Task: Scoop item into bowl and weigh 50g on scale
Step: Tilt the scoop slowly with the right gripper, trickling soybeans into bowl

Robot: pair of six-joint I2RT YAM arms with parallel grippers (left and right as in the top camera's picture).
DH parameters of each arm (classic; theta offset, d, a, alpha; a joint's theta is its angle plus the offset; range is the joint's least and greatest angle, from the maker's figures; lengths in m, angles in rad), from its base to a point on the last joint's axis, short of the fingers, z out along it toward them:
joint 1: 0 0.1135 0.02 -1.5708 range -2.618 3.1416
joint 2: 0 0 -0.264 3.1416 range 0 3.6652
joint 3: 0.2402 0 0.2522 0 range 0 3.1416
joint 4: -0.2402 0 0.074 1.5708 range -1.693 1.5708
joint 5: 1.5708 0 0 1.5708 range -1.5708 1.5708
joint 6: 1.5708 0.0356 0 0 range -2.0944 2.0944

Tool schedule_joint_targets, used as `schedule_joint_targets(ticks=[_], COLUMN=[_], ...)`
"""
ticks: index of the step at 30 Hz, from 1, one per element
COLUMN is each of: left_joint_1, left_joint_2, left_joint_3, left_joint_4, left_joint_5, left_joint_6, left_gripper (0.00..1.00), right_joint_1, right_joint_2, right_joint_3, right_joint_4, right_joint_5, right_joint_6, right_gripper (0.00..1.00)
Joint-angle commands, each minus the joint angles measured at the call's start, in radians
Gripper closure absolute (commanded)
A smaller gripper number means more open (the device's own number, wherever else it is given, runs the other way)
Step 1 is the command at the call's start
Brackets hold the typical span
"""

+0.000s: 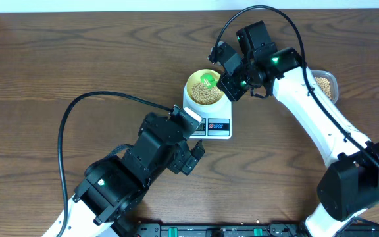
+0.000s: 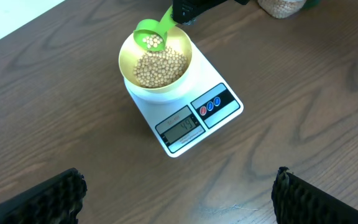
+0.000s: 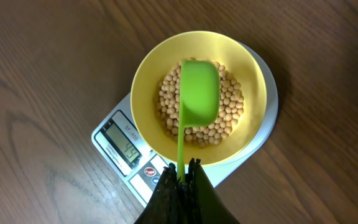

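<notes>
The pale yellow bowl [image 1: 206, 89] [image 2: 155, 62] [image 3: 199, 96] stands on the white scale [image 1: 216, 125] [image 2: 191, 121] [image 3: 126, 149] and holds many tan beans [image 3: 225, 115]. My right gripper [image 1: 232, 82] [image 3: 182, 177] is shut on the handle of a green scoop [image 1: 208, 80] [image 2: 149, 36] [image 3: 199, 90], held over the bowl with some beans in it. The scale display reads in the forties. My left gripper [image 1: 193, 155] [image 2: 179, 193] is open and empty over bare table, in front of the scale.
A clear plastic tub of beans [image 1: 326, 85] [image 2: 281, 6] stands at the back right, behind my right arm. The wooden table's far edge runs along the top of the overhead view.
</notes>
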Motion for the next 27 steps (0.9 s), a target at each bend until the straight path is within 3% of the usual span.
schedule_joint_targets(ticks=[1,27], left_joint_1=[0.004,0.004], left_joint_2=[-0.005,-0.005], left_joint_3=[0.030,0.030], left_joint_4=[0.000,0.001], left_joint_5=[-0.013,-0.013], left_joint_6=[0.014,0.014], left_gripper=[0.02,0.02], right_joint_1=[0.005,0.013], right_joint_2=[0.008,0.008], right_joint_3=[0.023,0.023], right_joint_4=[0.008,0.011], right_joint_5=[-0.003,-0.003], right_joint_6=[-0.023,-0.060], right_gripper=[0.99,0.99])
